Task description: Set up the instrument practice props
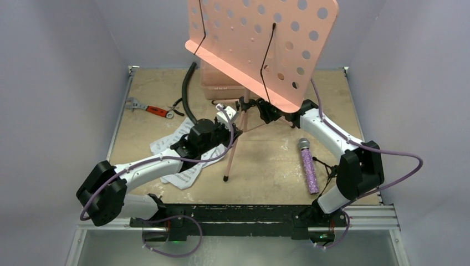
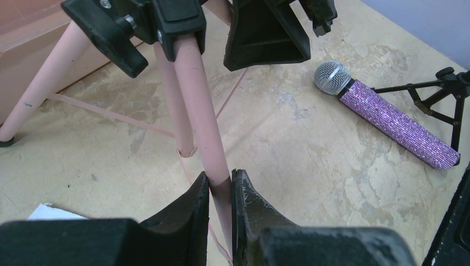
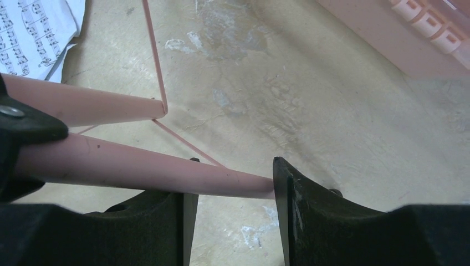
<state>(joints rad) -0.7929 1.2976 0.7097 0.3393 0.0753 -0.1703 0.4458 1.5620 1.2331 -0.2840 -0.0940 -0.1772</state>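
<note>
Music stand legs are being spread: one being pinched by left gripper, another straddled by half-open right gripper; outward pulling needed next.

We see beige, mottled table. Sheet-music pages lie fanned left of centre. Red-handled wrench lies at far left, black hose curving near it. Pink box sits at far edge. Music stand stands mid-table on tripod legs. We note microphone lying flat at right, small black mic stand just beside it.
</note>
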